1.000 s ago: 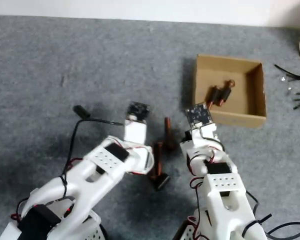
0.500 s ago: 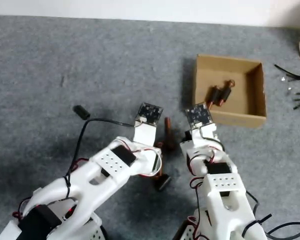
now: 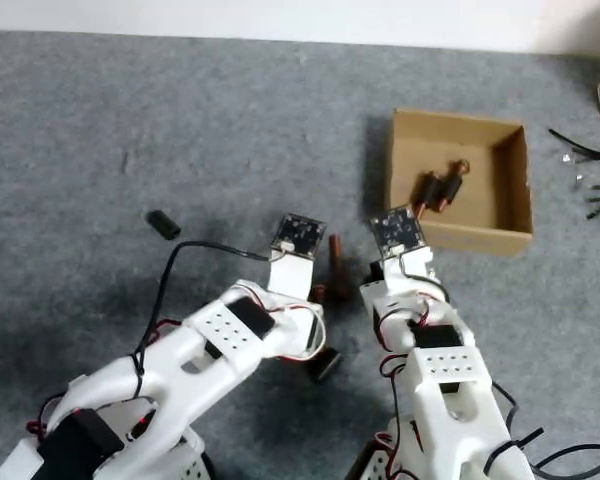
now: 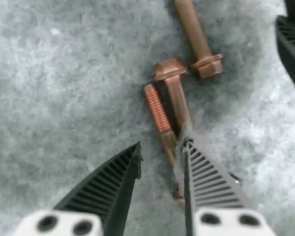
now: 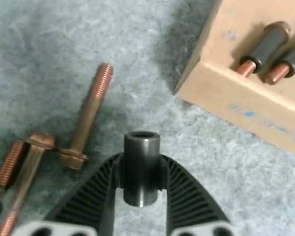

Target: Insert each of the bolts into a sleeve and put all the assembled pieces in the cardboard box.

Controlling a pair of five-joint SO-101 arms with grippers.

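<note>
Holding a black sleeve [image 5: 142, 147] upright, open end up, the right gripper [image 5: 141, 169] has its jaws closed snugly on the sleeve's sides. It sits low over the grey mat [image 3: 180, 120], just beside the cardboard box [image 3: 477, 238], and I'd say it is offering a steady socket for a bolt. The left gripper [image 4: 162, 146] is spread partway and has nothing in it. It hangs over the loose bolts [image 4: 179, 98], with the threaded bolt [image 4: 156, 110] lying in the gap between its fingers, which looks like lining up for a pick. The three bolts lie close together on the mat between the two arms. Two finished pieces [image 3: 438, 188] already rest in the box, and a spare sleeve [image 3: 162, 223] lies well apart on the left arm's side.

Compared with a second ago, the left arm has swung across toward the bolts and now covers more of them from above. The right arm has not budged.
</note>
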